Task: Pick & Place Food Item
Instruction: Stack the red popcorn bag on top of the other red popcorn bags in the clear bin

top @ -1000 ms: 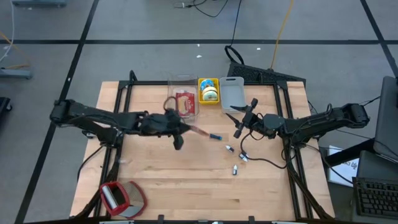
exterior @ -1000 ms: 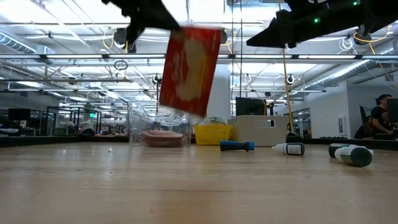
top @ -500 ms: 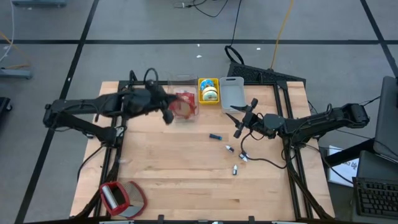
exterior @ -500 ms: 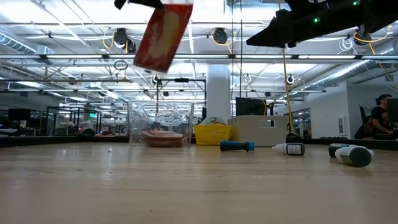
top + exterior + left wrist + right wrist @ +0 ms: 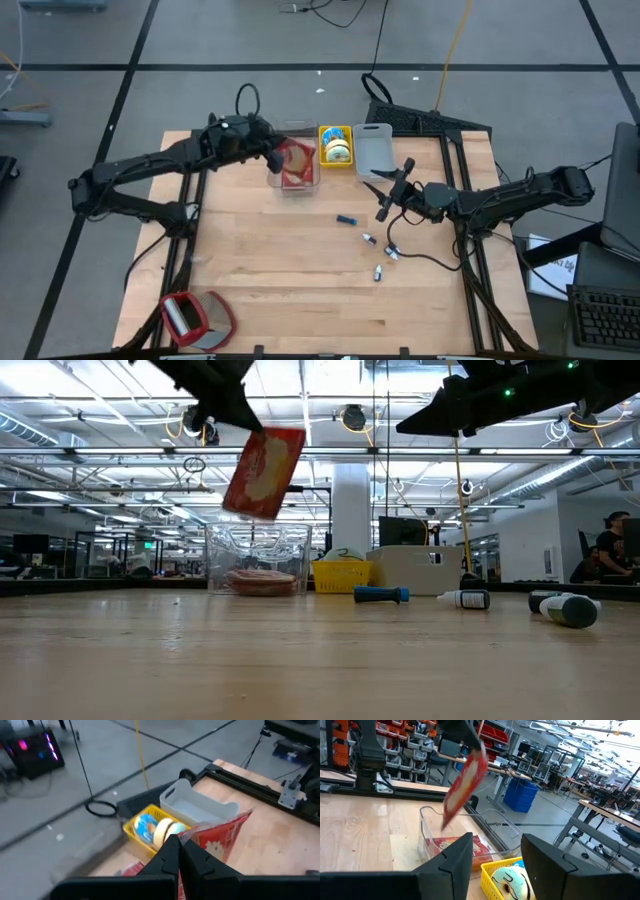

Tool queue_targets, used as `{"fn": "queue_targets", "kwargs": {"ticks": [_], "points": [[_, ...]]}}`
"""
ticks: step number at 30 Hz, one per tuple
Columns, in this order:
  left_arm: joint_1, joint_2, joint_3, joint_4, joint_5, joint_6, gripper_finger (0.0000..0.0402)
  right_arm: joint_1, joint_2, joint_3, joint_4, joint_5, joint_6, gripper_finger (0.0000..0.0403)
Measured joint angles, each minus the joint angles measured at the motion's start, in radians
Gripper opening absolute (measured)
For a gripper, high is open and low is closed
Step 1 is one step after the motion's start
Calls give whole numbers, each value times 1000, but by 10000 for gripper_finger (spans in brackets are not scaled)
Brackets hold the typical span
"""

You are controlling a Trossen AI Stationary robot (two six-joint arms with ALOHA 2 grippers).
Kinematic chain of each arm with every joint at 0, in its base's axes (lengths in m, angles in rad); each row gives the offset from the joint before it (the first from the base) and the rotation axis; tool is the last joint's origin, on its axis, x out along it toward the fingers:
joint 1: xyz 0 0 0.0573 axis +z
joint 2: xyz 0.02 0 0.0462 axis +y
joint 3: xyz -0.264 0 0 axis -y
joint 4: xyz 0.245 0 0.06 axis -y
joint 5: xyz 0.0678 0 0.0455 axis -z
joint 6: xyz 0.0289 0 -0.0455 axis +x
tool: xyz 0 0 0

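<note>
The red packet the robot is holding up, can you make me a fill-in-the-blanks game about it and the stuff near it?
1. The left gripper is shut on a ____ packet.
2. The packet hangs over the clear ____.
3. Next to it sits a small ____ basket with donuts inside.
4. The right gripper holds ____.

Missing words: red; bin; yellow; nothing

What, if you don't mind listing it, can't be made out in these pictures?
- Red packet: its print, blurred in the low view.
- Clear bin: how many packets lie inside; the high view is too small, and the hanging packet covers it.
- Small bottles: their labels, too small in the high view.
- Yellow basket: contents partly hidden behind its side in the low view.
</note>
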Motion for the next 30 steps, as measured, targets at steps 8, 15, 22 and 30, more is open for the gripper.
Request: {"fn": "queue_targets", "kwargs": {"ticks": [8,15,22,30], "points": [[57,14,-211,271,81,-127,0,0,0,0,0,0,0,155],[50,14,-308,365,72,-237,0,0,0,0,-1,0,1,155],[4,-2,-292,372,71,-282,0,-5,0,0,-2,0,1,155],[-80,-1,-325,345,-37,-325,0,-20,0,0,-16,1,1,155]]}}
